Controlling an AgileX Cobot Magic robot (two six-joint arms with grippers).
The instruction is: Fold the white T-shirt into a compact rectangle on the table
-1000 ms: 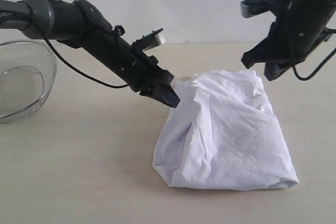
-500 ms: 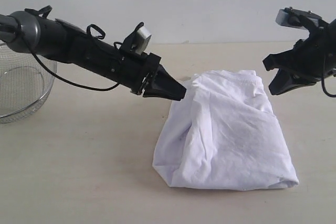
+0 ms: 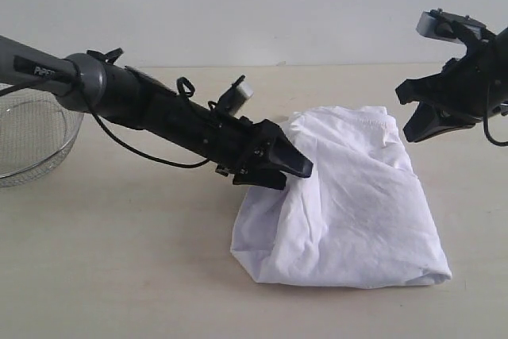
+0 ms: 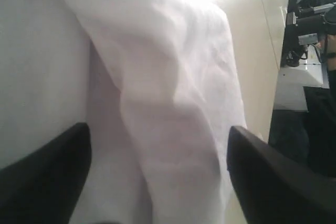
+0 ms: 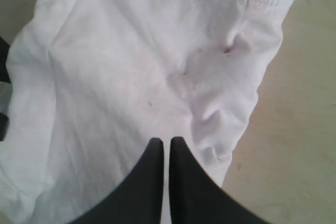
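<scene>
Left claw (image 3: 295,171) was partly open, jaws straddling a raised fold on the left flank of the white T-shirt (image 3: 349,212), nothing pinched; contact unclear. Shirt sat as a lumpy, half-folded bundle on the desk (image 3: 119,267), long axis running near-to-far, so it lay directly ahead and to the right of that claw. Left arm was the nearer one; my read: next grab is its job. Farther back, right claw (image 5: 165,145) hung shut and empty above the far right corner. Wire basket (image 3: 32,140) sat far left.
</scene>
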